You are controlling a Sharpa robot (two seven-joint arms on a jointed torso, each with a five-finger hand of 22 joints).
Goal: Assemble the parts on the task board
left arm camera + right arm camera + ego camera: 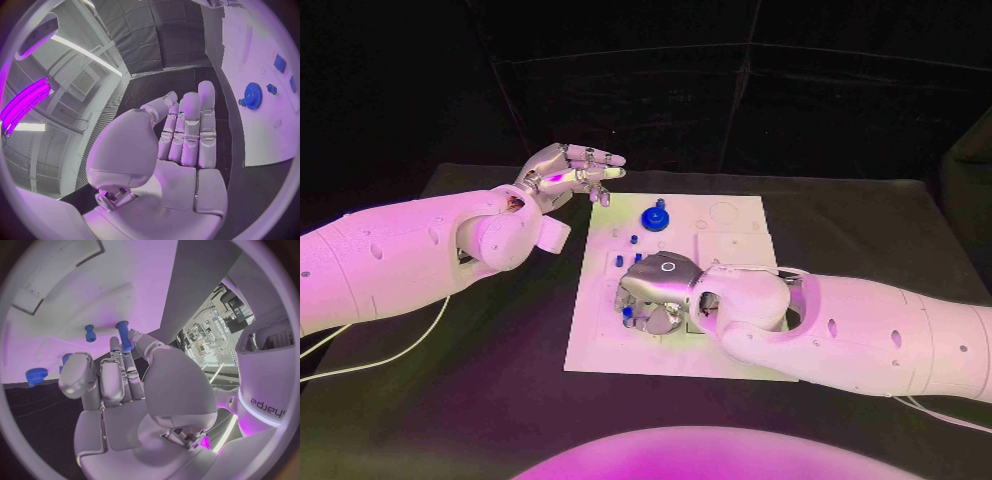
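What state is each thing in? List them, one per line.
task board: flat on the table, partly covered by the right hand.
blue gear: on the board, untouched.
blue peg: at the right hand's fingers; grip cannot be told.
left hand: off the board's corner, fingers together, holding nothing.
right hand: low over the board.

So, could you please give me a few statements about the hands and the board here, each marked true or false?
1. The right hand is over the task board. True.
2. The left hand holds the blue gear. False: it holds nothing, beyond the board's far left corner; the gear sits on the board.
3. The left hand's fingers are apart and empty. True.
4. The task board lies on a white table. False: the table is black.
5. The right hand's fingers are near a blue peg. True.
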